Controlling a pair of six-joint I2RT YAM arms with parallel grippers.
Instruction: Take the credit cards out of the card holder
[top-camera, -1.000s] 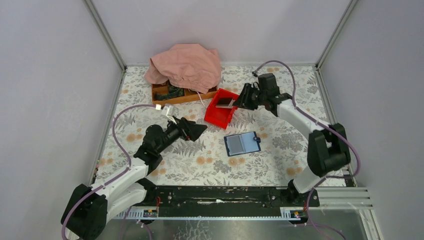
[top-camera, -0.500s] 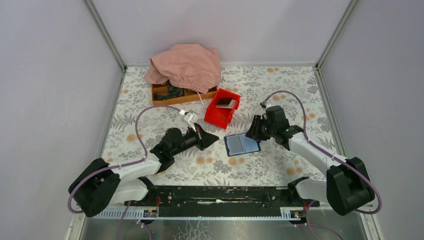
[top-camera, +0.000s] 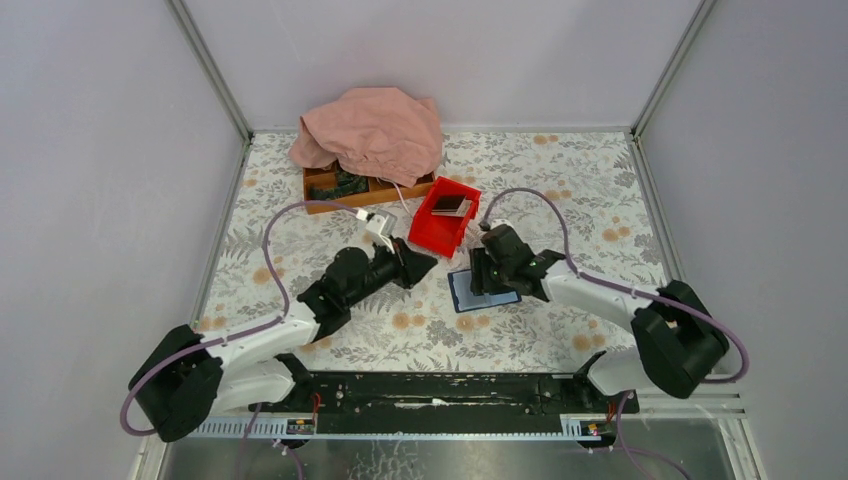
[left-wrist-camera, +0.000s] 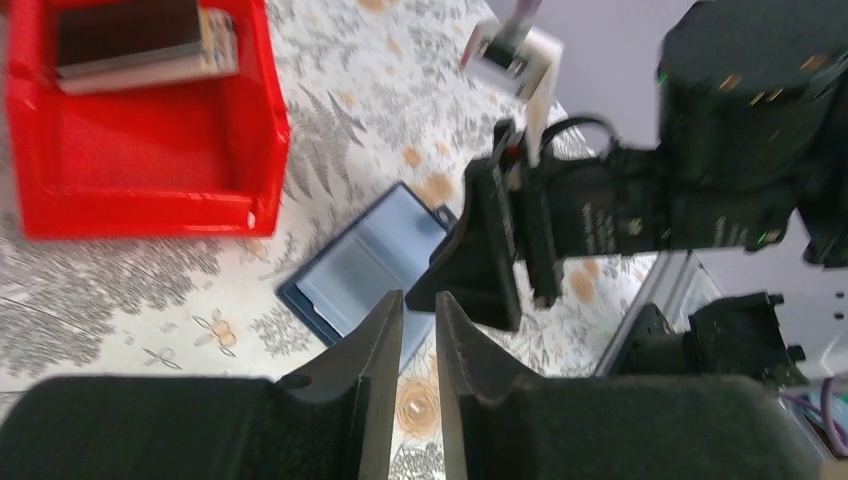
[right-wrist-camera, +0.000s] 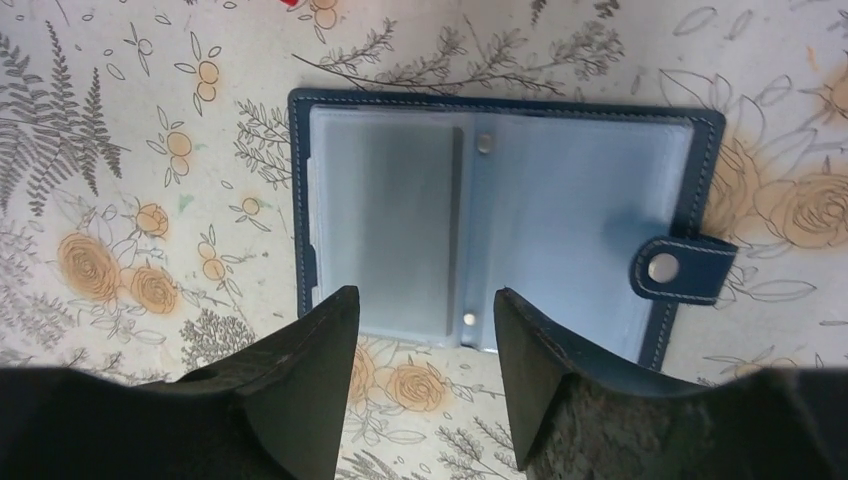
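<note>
Two-fingered right end effector (right-wrist-camera: 422, 300) hangs spread apart over the open card holder (right-wrist-camera: 560, 220) on the counter (right-wrist-camera: 120, 120), while left end effector (left-wrist-camera: 418, 300) shows just a slim gap, empty.

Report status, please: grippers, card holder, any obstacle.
Left gripper barely parted, empty. Right gripper open above the card holder, which lies open flat. Credit cards in red bin. Nothing blocks the holder.

The top view sits high and far from the open blue-grey glossy folding card holder (top-camera: 460, 292), looking down over the whole floral-patterned table (top-camera: 560, 180). The right wrist view hangs close above the holder, facing down at a slant. The left wrist view looks at it low and slantwise from nearby. All three share the holder.
</note>
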